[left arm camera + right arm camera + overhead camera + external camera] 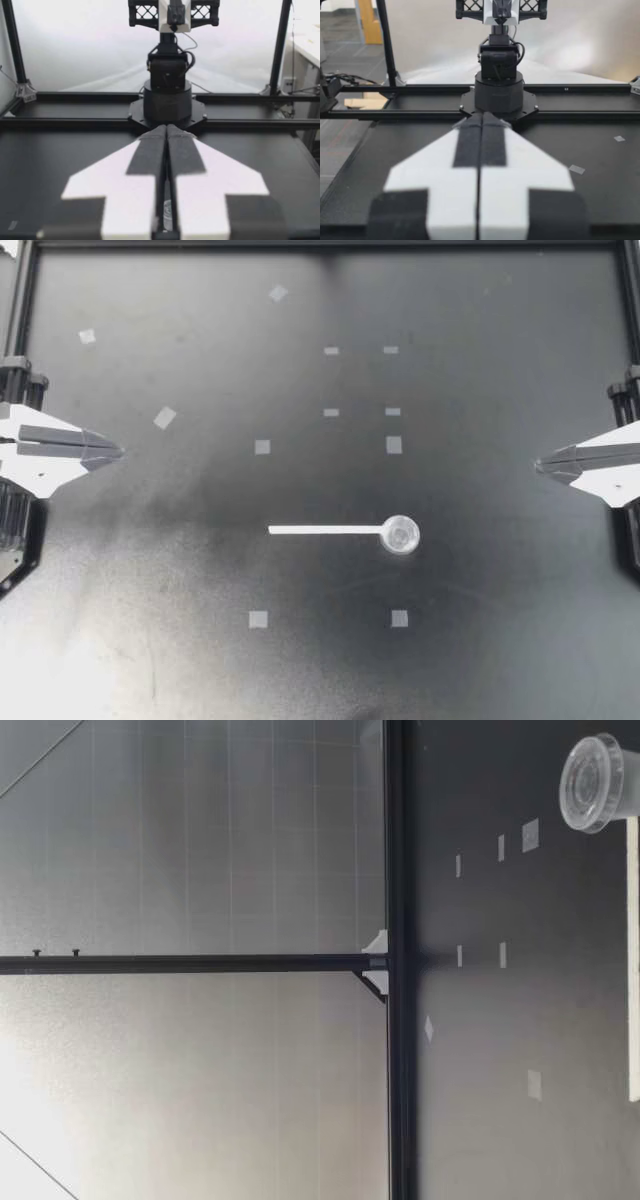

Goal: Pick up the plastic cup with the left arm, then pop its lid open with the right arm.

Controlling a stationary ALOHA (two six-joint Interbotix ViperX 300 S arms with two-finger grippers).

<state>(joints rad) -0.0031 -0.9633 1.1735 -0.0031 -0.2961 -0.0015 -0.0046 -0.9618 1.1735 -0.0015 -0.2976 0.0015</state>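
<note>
A small clear plastic cup (pixel 401 535) stands near the middle of the black table (pixel 180 570), touching the end of a thin white strip (pixel 325 530) that runs from it toward my left arm's side. My left gripper (pixel 118 451) rests shut and empty at the left edge, far from both. At the right edge my right gripper (pixel 540 464) is likewise shut and empty. The low view shows the cup (pixel 592 782) upright beside the strip (pixel 633 960), with no arm in sight. Each wrist view shows its own gripper (pixel 166 129) (pixel 481 117) shut, pointing at the other arm's base.
Several small pale tape squares (pixel 262 447) are scattered over the tabletop. A black metal frame (pixel 20 300) borders the table, and each arm's base (pixel 167 102) (pixel 498 95) sits at a side edge.
</note>
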